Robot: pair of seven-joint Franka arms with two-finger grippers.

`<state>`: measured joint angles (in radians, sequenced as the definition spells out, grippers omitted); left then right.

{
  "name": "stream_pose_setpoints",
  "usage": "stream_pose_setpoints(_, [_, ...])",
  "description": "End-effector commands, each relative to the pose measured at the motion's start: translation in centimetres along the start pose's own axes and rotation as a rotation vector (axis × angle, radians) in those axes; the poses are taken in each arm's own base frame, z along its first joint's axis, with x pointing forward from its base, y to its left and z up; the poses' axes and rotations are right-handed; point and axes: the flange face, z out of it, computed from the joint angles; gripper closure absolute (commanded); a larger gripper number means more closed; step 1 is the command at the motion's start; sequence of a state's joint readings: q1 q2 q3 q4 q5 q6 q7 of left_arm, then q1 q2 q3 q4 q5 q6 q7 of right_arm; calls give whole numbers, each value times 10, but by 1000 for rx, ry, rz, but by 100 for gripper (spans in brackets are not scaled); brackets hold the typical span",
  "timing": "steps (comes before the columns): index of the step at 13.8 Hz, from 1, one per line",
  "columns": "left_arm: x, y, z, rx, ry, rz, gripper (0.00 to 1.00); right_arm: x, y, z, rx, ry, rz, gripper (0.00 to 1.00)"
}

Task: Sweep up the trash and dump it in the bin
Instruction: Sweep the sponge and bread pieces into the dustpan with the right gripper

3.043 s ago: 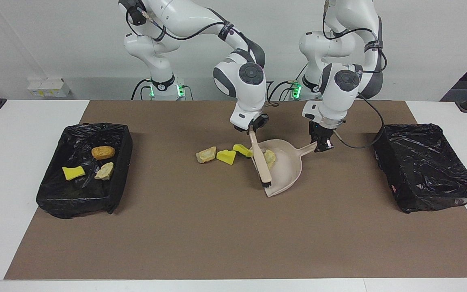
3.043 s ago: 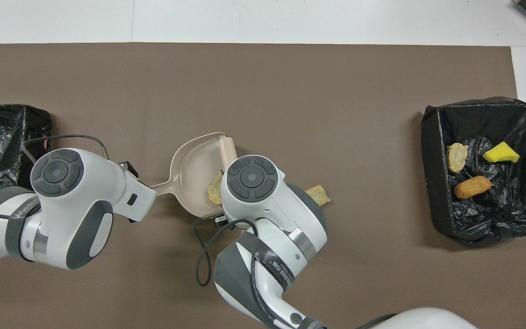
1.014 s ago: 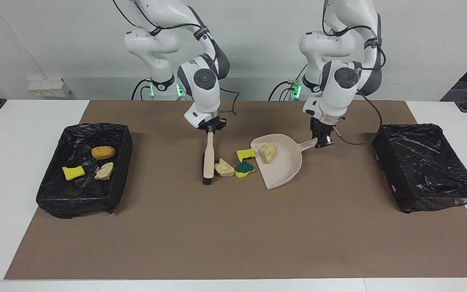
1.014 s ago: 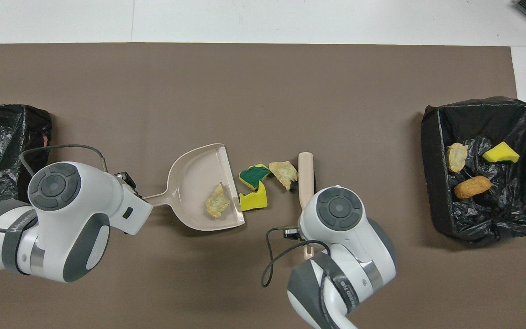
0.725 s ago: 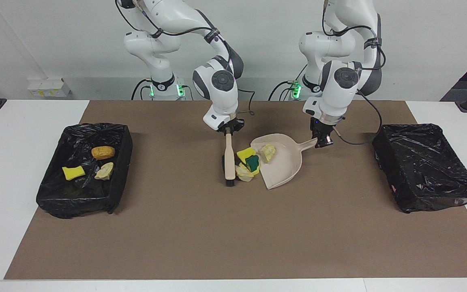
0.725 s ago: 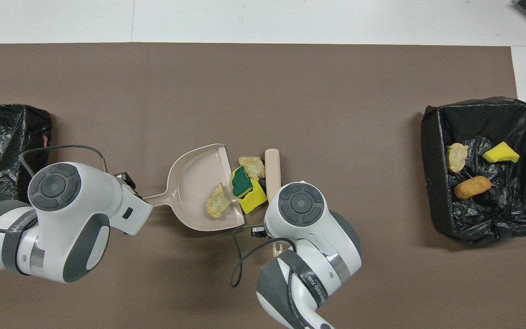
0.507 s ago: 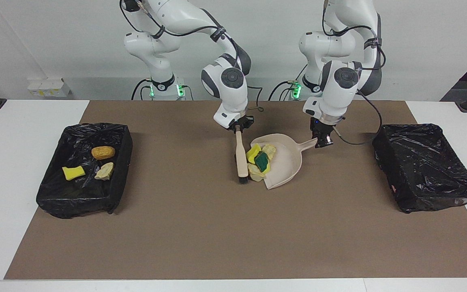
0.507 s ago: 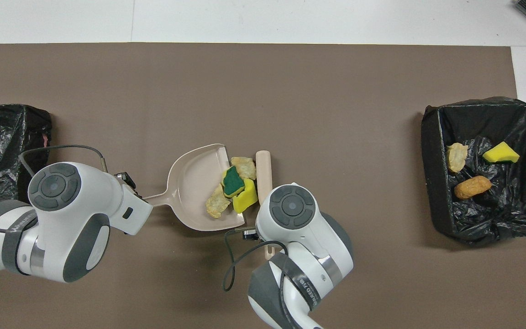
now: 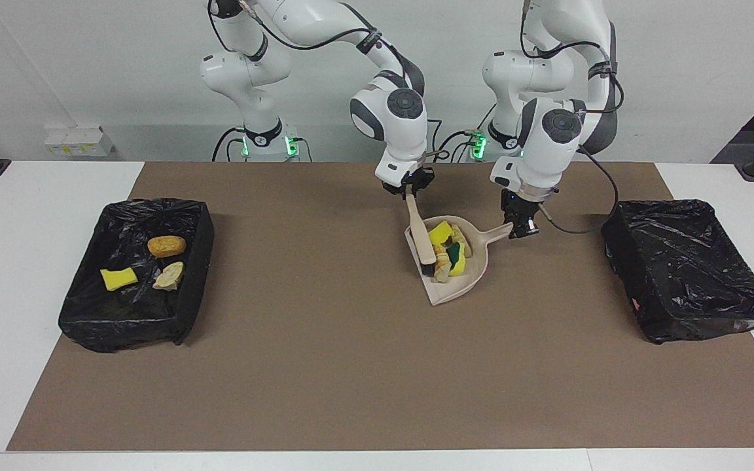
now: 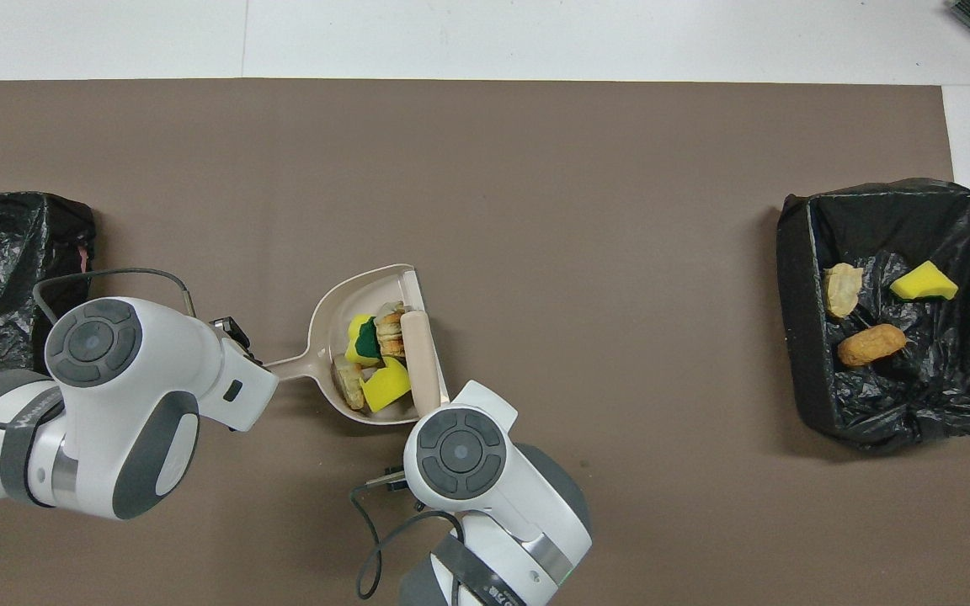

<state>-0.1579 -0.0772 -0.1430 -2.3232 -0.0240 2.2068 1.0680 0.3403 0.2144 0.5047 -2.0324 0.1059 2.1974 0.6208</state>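
The beige dustpan (image 9: 459, 288) lies on the brown mat, mid-table. Several pieces of trash (image 9: 448, 252) are piled in it: yellow sponge chunks, one with a green face, and pale beige lumps. My left gripper (image 9: 521, 227) is shut on the dustpan's handle. My right gripper (image 9: 409, 191) is shut on the handle of the beige brush (image 9: 419, 235), whose bristles rest inside the pan's mouth against the pile. In the overhead view the brush (image 10: 420, 364) lies along the open edge of the dustpan (image 10: 327, 320), with the trash (image 10: 370, 358) beside it; both grippers are hidden under their wrists.
A black-lined bin (image 9: 122, 327) at the right arm's end holds a brown bread piece (image 9: 166, 246), a yellow sponge (image 9: 118, 278) and a beige lump (image 9: 169, 276). A second black-lined bin (image 9: 678, 314) stands at the left arm's end.
My right gripper swept the brush toward the left arm's end, pushing the three loose scraps from the mat into the dustpan. The left gripper and the pan stayed in place.
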Motion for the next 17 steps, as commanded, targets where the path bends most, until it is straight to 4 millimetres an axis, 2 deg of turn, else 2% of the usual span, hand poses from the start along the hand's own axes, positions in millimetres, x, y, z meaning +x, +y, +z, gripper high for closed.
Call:
stream_pose_setpoints(1, [-5,1,-4,7,40,-27,100,-3,5,-41,25,60,10,100])
stream_pose_setpoints(3, [-7,0,-5,7,45,-34,100,-2,18,-58,10,65,32,100])
stream_pose_setpoints(7, [-7,-3,-9,14,64,-47,100,-10,20,-77,-14,90,19,100])
stream_pose_setpoints(10, [-16,-8,-11,7,89,-86,100,-11,33,-97,-25,108,25,100])
stream_pose_setpoints(15, [-19,-8,-13,-3,100,-105,100,-22,38,-94,-62,75,17,100])
stream_pose_setpoints(16, [-16,-7,-13,-1,98,-93,100,-25,45,-88,-75,67,2,100])
stream_pose_setpoints(17, [-15,-7,-10,2,92,-80,100,-13,62,-85,-69,61,-23,100])
